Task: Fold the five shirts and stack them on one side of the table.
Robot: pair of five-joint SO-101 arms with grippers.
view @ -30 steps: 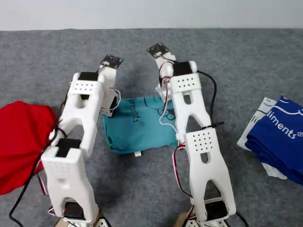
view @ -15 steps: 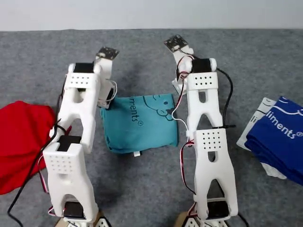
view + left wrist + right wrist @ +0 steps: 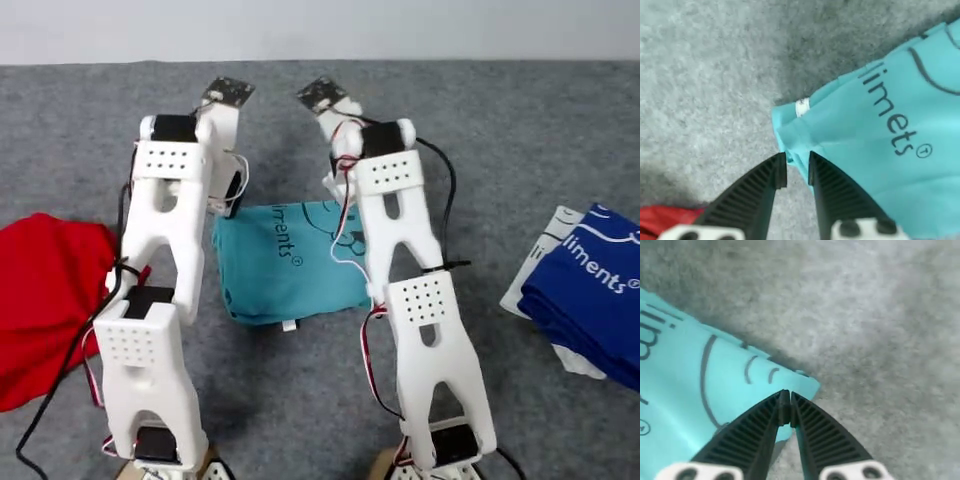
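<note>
A folded teal shirt (image 3: pixel 290 262) lies on the grey carpet between my two arms. My left gripper (image 3: pixel 797 164) hovers at its far left corner (image 3: pixel 790 131), jaws a narrow gap apart with the shirt's edge showing between the tips. My right gripper (image 3: pixel 785 396) is shut, tips pressed together over the shirt's far right corner (image 3: pixel 802 382), holding nothing I can see. A crumpled red shirt (image 3: pixel 45 290) lies at the left. A folded blue shirt (image 3: pixel 590 290) rests on a white one (image 3: pixel 545 255) at the right.
The left arm (image 3: pixel 165 215) and right arm (image 3: pixel 395 200) stand upright on either side of the teal shirt. Grey carpet (image 3: pixel 500 130) covers the table to its far edge. A strip of red fabric (image 3: pixel 665 217) shows near the left fingers.
The right arm swung out to the right, then came back left over the teal shirt's far right corner. The left arm stretched a little farther away. The shirts have not moved.
</note>
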